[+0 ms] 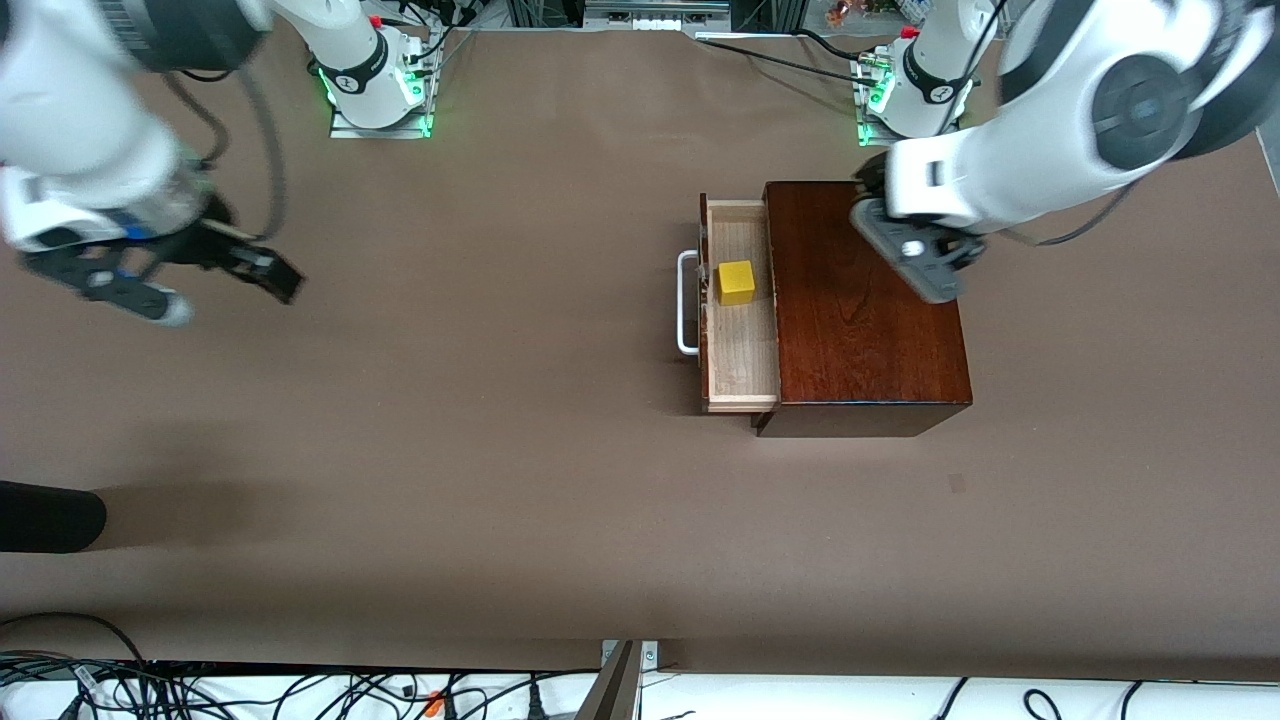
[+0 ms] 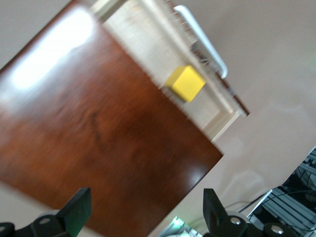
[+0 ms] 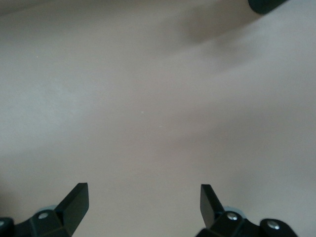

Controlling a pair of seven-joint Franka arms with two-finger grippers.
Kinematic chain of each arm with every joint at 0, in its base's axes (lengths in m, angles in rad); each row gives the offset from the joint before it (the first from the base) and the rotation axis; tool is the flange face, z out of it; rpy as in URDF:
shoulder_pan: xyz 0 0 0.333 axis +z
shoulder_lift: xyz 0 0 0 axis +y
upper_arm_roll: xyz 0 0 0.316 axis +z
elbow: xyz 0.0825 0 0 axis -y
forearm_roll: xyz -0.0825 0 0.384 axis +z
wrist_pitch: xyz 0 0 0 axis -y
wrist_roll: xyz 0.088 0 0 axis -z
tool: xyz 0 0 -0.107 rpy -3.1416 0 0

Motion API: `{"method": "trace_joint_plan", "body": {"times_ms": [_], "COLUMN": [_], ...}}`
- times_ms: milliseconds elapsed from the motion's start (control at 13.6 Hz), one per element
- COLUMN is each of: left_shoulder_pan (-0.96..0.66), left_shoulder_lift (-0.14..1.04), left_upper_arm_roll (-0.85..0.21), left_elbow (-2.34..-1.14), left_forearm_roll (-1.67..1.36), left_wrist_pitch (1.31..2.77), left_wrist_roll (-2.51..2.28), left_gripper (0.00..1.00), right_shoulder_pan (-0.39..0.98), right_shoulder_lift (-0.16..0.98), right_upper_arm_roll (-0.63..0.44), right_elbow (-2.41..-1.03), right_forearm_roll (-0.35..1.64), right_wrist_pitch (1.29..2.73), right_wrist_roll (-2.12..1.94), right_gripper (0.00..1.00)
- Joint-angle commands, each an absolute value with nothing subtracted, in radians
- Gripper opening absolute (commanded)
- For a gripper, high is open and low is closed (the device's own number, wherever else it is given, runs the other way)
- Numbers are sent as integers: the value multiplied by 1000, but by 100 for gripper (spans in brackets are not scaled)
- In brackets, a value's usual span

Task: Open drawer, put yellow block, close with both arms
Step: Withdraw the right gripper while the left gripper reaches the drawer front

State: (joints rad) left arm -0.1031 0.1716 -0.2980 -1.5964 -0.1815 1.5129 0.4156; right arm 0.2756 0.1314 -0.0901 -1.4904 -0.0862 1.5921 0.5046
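Observation:
The drawer point(image 1: 742, 345) stands pulled out of the reddish-brown box point(image 1: 865, 320), its white handle point(image 1: 686, 300) toward the right arm's end of the table. The yellow block point(image 1: 735, 282) lies in the drawer tray and also shows in the left wrist view point(image 2: 185, 83). My left gripper point(image 1: 915, 262) hangs over the box top, open and empty point(image 2: 145, 210). My right gripper point(image 1: 225, 292) is up over bare table at the right arm's end, open and empty point(image 3: 143, 197).
A dark rounded object point(image 1: 50, 515) lies at the table's edge at the right arm's end, nearer to the front camera. Cables point(image 1: 200, 690) run along the near edge. The brown table point(image 1: 480, 400) stretches between the drawer and my right gripper.

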Motion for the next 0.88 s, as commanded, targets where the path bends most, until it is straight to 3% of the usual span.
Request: {"method": "trace_joint_plan", "body": {"times_ms": [0, 293, 807], "left_shoulder_pan": [-164, -250, -415], "left_shoulder_lift": [242, 372, 465], "left_upper_arm_roll": [-375, -402, -397], "left_elbow": [-1554, -1557, -1630], "left_forearm_roll": [-195, -196, -114], "left_wrist_pitch": [1606, 1807, 2164], "left_wrist_roll": [509, 807, 977], "left_gripper": [100, 100, 100], "right_shoulder_pan": [175, 92, 25], "right_shoulder_lift": [68, -9, 2], "right_upper_arm_roll": [-75, -75, -37], "right_elbow": [-1568, -1678, -1646], "right_forearm_roll": [-28, -26, -37], "right_wrist_pitch": [1621, 1703, 1617], "right_wrist_roll": [312, 109, 2], "right_gripper": [100, 100, 100]}}
